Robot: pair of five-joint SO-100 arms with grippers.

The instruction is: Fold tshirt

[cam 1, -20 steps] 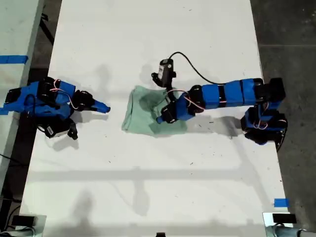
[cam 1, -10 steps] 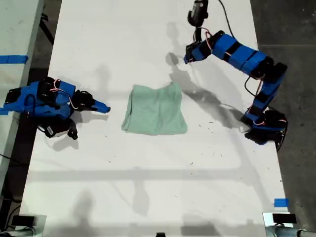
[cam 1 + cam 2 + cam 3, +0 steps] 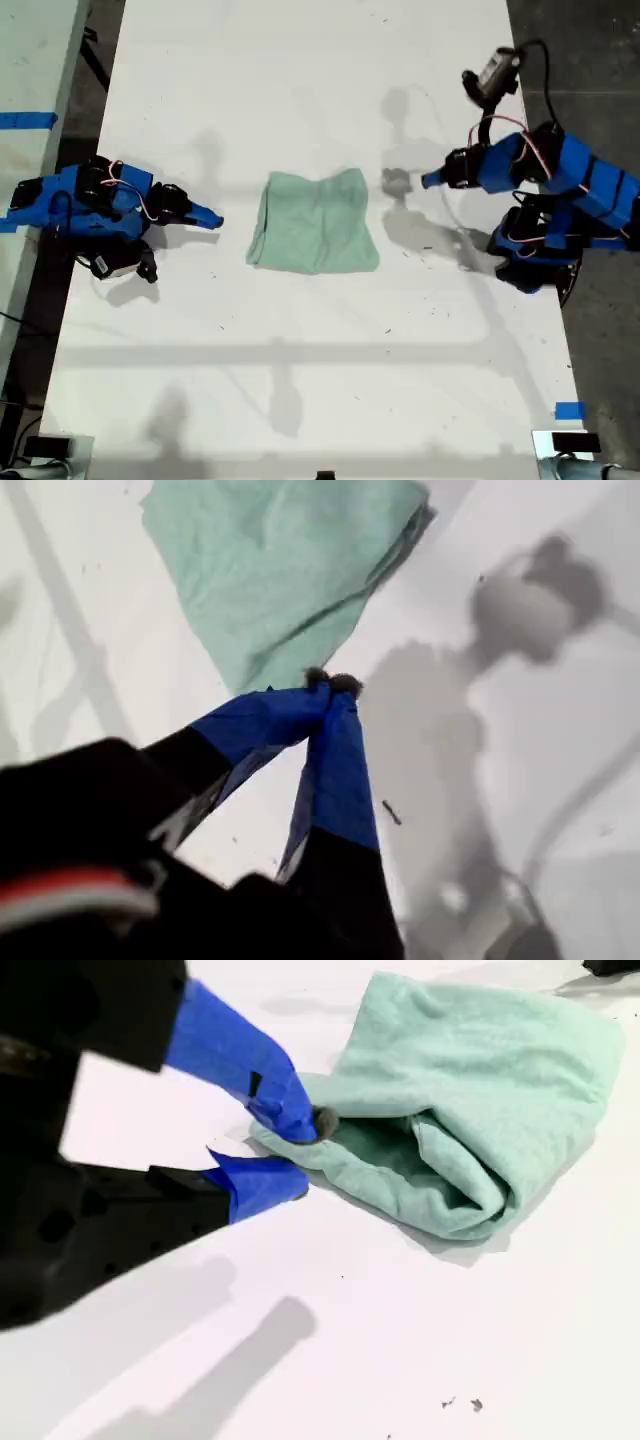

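My first claw (image 3: 330, 685) is hanging in the air with its two blue fingers pressed together at the tips, pinching nothing; in the first wrist view the tips are meeting just short of a corner of the tshirt (image 3: 285, 570), with white worktop (image 3: 520, 770) showing beneath them. In the exterior view this claw (image 3: 432, 181) is sitting in the right part of the frame, raised above the worktop and pointing toward the frame's left, well apart from the cloth, and it is casting a small dark shadow between itself and the shirt. My second claw (image 3: 290, 1155) is lying low near the worktop with its fingers slightly spread, a narrow gap showing between the upper tip and the lower one; in the second wrist view the tips are sitting just beside the folded edge of the tshirt (image 3: 470, 1090), and I cannot tell whether the upper tip is touching the fabric. In the exterior view this claw (image 3: 207, 217) is resting at the left of the frame, pointing toward the frame's right, near the shirt's left edge but with a strip of bare worktop (image 3: 300, 400) between them. The tshirt (image 3: 313, 222), pale mint green, is lying folded into a compact, roughly square bundle at the middle of the exterior view, between the two arms, with soft rounded folds along its near edge in the second wrist view.
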